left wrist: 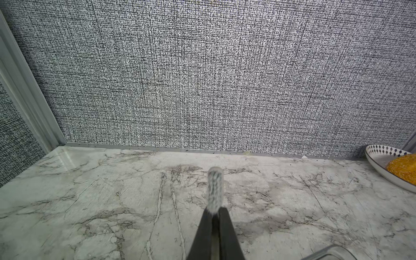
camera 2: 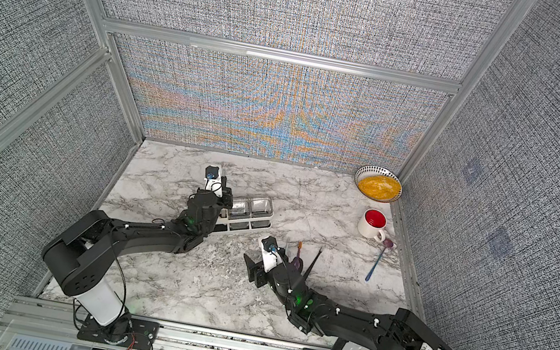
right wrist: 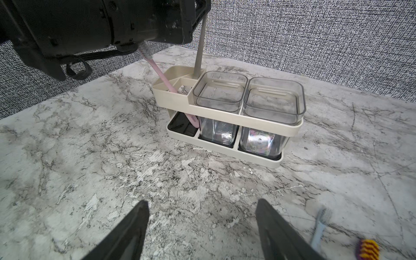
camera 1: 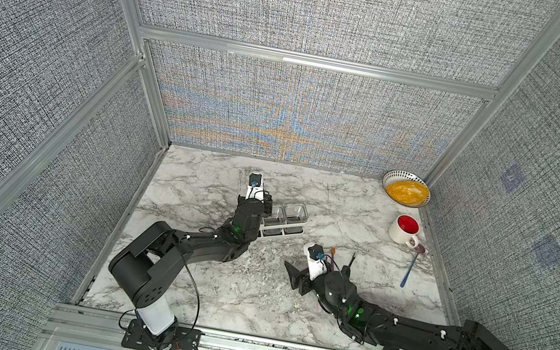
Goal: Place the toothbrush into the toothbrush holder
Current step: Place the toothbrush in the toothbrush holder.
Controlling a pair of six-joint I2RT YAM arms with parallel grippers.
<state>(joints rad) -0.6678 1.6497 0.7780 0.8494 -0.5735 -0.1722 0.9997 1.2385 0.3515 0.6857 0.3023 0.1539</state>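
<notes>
Evidently our left gripper (left wrist: pixel 215 211) pinched the toothbrush (right wrist: pixel 161 72) by the head so its handle stood in the holder (right wrist: pixel 225 115). Near it, our right gripper (right wrist: pixel 202 202) hung empty, jaws apart.

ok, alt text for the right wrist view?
A pink toothbrush leans in the end section of the holder, head under the left arm. Two clear cups fill the rest. Open right gripper in front, two spare toothbrushes beside it.

**Obstructed and unclear items**

My left arm (camera 1: pixel 244 216) hid the end section of the toothbrush holder (camera 1: pixel 284 231) in both top views. In the left wrist view, the toothbrush (left wrist: pixel 215 186) head was blurred and its handle was hidden behind my left gripper (left wrist: pixel 216 210). The bowl (left wrist: pixel 380 149) was cut by the frame edge.
</notes>
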